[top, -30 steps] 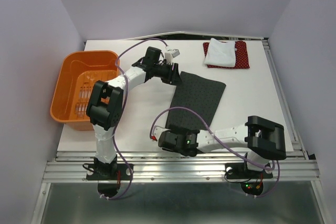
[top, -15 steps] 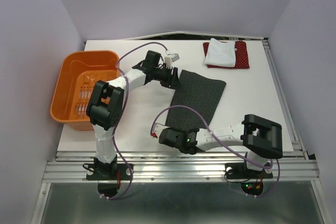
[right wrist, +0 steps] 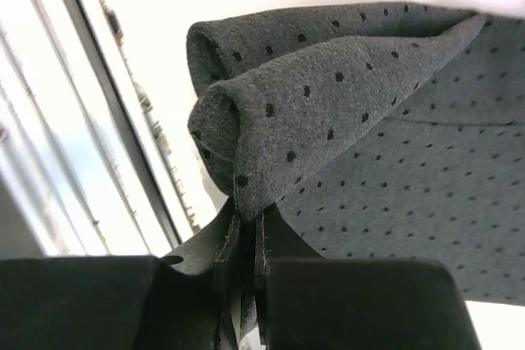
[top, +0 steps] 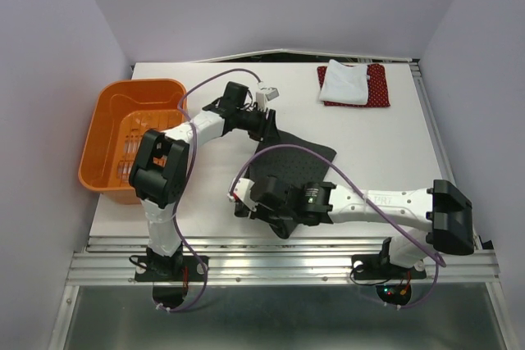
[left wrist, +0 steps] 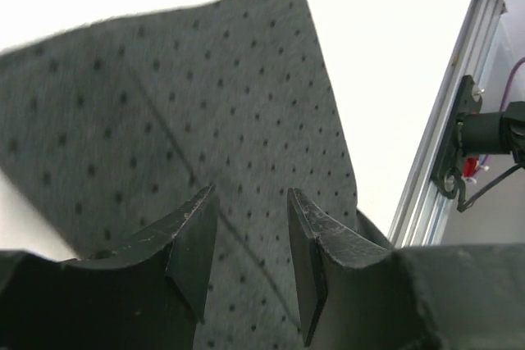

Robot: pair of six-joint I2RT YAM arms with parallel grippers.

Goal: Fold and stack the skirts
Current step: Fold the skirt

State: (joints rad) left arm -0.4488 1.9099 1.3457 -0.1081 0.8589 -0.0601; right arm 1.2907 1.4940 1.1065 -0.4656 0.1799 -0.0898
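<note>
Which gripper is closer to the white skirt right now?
Left. The left gripper sits at the far corner of the grey skirt, left of the white skirt. The right gripper pinches the same skirt's near edge, farther away.

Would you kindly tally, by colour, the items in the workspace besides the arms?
red skirt: 1
white skirt: 1
dark grey skirt: 1
orange basket: 1
Total: 4
</note>
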